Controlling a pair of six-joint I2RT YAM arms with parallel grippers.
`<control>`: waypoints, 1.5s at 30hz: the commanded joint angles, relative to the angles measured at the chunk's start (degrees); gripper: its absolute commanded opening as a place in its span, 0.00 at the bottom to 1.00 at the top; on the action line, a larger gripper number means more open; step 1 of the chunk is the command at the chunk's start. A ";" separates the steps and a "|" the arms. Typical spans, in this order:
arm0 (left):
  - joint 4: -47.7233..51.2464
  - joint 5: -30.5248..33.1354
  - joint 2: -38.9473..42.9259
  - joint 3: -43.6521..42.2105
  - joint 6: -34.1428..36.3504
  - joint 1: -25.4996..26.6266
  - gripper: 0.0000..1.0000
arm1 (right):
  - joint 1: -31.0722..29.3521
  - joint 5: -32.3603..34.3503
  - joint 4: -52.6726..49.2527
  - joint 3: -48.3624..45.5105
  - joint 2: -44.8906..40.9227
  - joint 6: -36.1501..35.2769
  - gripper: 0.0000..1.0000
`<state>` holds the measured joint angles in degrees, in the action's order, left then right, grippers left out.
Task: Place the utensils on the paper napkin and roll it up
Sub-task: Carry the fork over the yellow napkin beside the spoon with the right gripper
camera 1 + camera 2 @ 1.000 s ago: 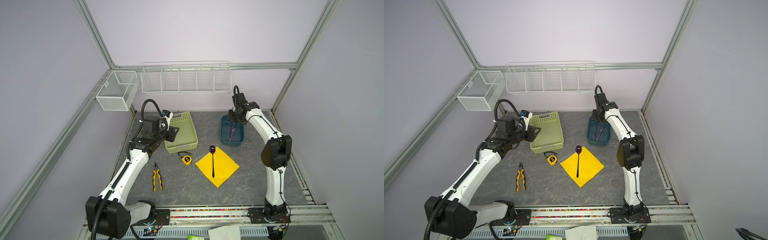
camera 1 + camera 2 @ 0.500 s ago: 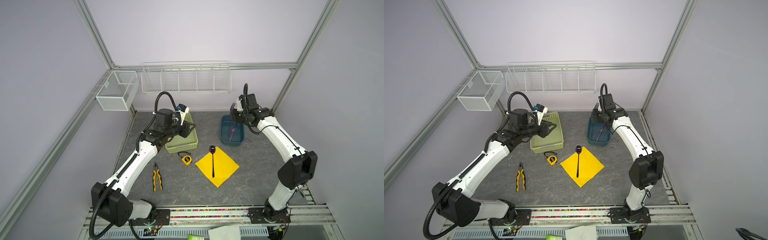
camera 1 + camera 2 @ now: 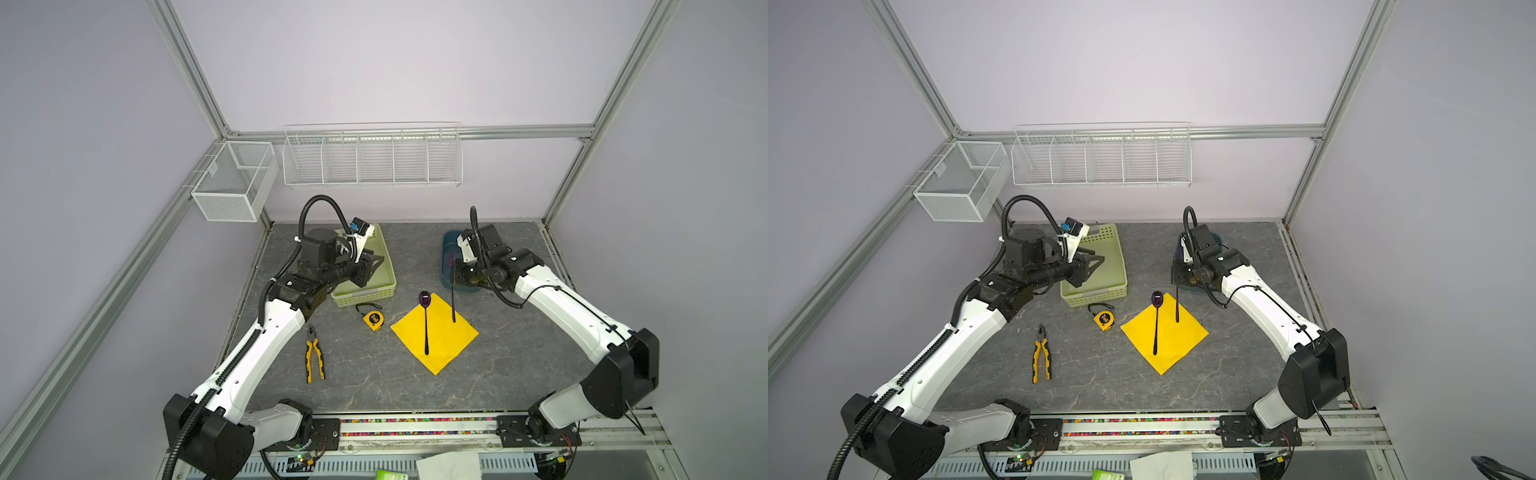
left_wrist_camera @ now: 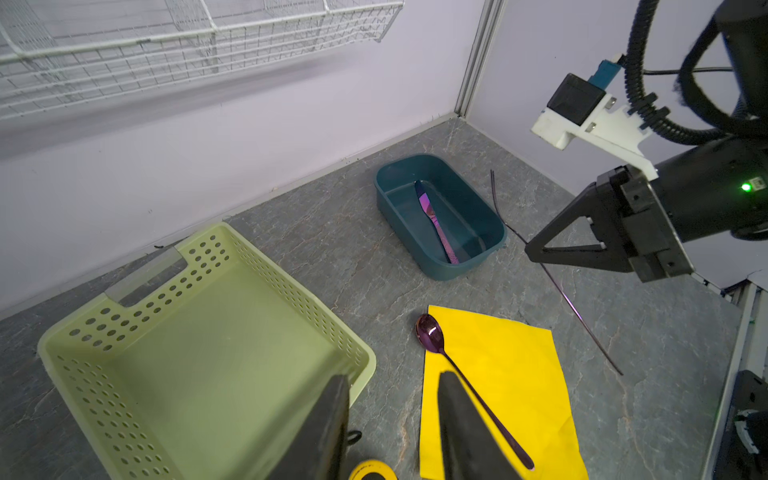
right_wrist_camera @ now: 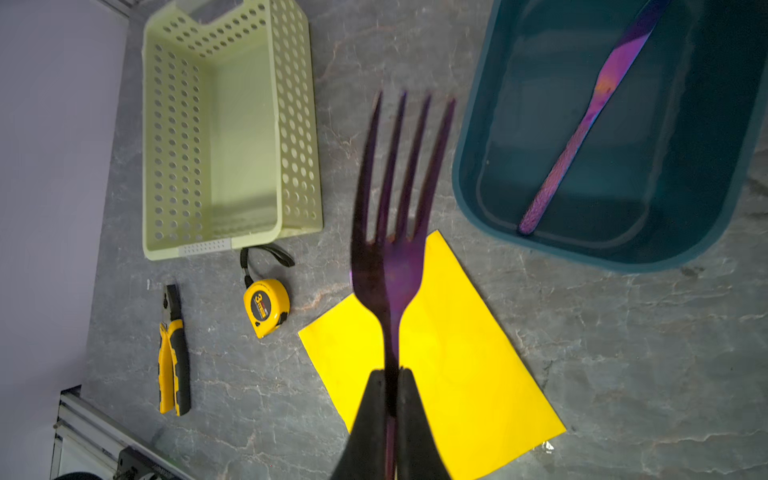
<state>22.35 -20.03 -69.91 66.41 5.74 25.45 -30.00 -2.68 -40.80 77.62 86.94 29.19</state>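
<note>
Moved: right gripper [image 5: 390,374] has left the teal bin [image 4: 440,272] with the fork [image 5: 395,257]; left gripper [image 4: 390,380] has reached farther over the green basket [image 3: 365,297].
Right gripper: clamped on the fork's neck, handle slanting down over the paper napkin's [image 3: 446,345] far right edge; contact unclear.
Left gripper: fingers apart, empty.
Spoon [image 3: 426,328]: lying on the napkin, bowl overhanging its far corner.
Knife [image 4: 436,224]: in the bin.
Napkin's left corner: tape measure [image 3: 373,319] near, apart; pliers [image 3: 314,359] farther left.
Open room: bare table [image 3: 519,365] right of and before the napkin.
</note>
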 commanded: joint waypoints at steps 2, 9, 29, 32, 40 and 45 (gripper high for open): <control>-1.63 0.99 1.50 -2.02 2.64 -0.14 0.37 | -1.64 -2.33 0.87 -4.13 -1.53 2.68 0.07; -3.68 5.31 1.47 -2.69 -2.22 -0.05 0.36 | -3.30 -2.32 0.91 -6.69 1.18 3.75 0.07; -4.08 5.81 1.09 -3.48 -2.33 -0.05 0.36 | -5.89 1.80 -4.47 -1.97 14.98 2.69 0.07; -4.09 5.85 1.07 -3.48 -2.35 -0.05 0.36 | -5.91 2.29 -4.94 -1.09 16.26 3.32 0.07; -4.05 6.00 0.93 -3.48 -2.36 -0.05 0.36 | -5.96 3.46 -5.26 1.01 20.13 4.03 0.07; -3.88 6.01 0.71 -3.31 -2.30 -0.05 0.36 | -5.95 4.10 -5.94 2.86 22.41 4.20 0.07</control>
<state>18.83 -14.52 -69.17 63.42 3.22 25.45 -35.73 0.27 -45.43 78.61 107.96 32.45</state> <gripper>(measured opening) 0.358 0.071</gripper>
